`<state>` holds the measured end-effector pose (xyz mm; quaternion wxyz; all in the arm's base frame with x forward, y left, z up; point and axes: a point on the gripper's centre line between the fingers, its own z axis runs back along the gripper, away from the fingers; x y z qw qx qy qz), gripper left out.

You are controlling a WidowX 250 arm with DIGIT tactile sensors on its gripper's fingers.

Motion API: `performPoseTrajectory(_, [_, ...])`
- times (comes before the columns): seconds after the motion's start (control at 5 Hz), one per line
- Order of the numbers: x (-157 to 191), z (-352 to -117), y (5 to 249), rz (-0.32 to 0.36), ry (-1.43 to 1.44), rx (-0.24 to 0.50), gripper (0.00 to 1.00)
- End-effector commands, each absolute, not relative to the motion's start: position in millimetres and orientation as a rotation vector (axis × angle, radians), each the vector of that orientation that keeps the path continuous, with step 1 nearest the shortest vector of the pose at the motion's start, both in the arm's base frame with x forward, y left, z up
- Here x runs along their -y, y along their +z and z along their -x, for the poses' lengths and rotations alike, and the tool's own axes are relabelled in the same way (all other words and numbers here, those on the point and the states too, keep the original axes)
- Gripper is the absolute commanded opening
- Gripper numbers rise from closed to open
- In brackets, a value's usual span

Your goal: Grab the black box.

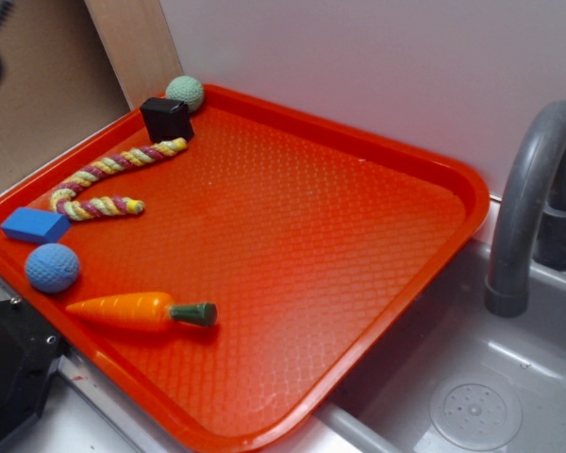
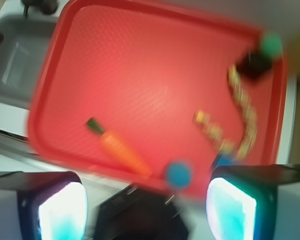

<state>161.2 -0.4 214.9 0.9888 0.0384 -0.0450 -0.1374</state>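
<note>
Black box (image 1: 166, 119) sits at tray's (image 1: 434, 160) far corner, touching green ball (image 1: 185, 92). Looks rigid, light, glossy, likely slick; best pinched across flat opposite sides. Gripper (image 2: 145, 205) fingers spread apart, empty.

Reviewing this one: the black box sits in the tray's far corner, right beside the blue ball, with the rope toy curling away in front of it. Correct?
Not quite. The black box does sit in the far corner of the tray, but the ball beside it is the green ball, not the blue ball, which lies near the carrot. The rope toy part is right. The exterior view shows this.
</note>
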Motion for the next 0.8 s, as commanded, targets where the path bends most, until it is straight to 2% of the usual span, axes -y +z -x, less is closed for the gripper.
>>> performPoseTrajectory(0.0, [-70.3,-245.0,175.4,-0.238,-0.753,0.149,1.0])
performPoseTrajectory(0.2, [-85.7,-272.5,154.4,-0.268,-0.958,0.143,1.0])
performPoseTrajectory(0.6, [-116.7,-290.1,119.9,-0.223,-0.978,0.043,1.0])
